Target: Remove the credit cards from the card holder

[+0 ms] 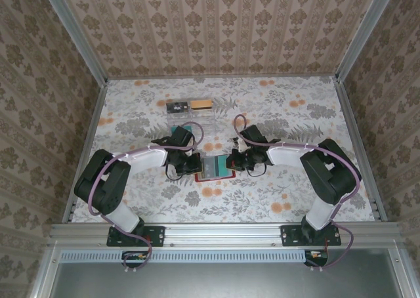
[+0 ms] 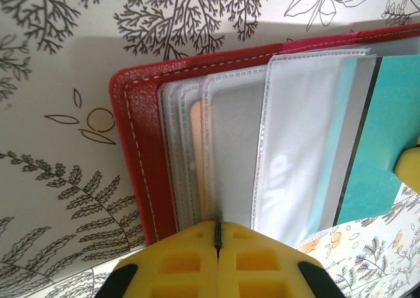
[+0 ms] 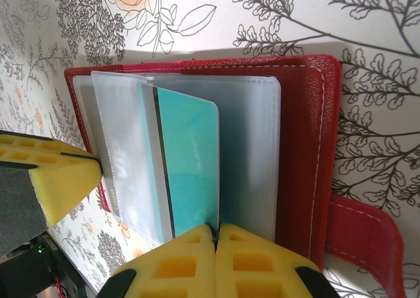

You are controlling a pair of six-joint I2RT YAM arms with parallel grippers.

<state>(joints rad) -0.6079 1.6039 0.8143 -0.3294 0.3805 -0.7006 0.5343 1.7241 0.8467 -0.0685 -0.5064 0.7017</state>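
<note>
Leather card holder (image 3: 308, 147), left pincer (image 2: 216, 235) clenching clear sleeve (image 2: 230, 147), right pincer (image 3: 214, 235) clenching teal card (image 3: 190, 160)

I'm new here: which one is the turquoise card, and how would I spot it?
At the middle of the flowered table lies an open red card holder with a fan of clear sleeves. The card sits among them: the one bright turquoise rectangle, with a dark stripe along one long edge, where the sleeves beside it look cloudy grey.
</note>
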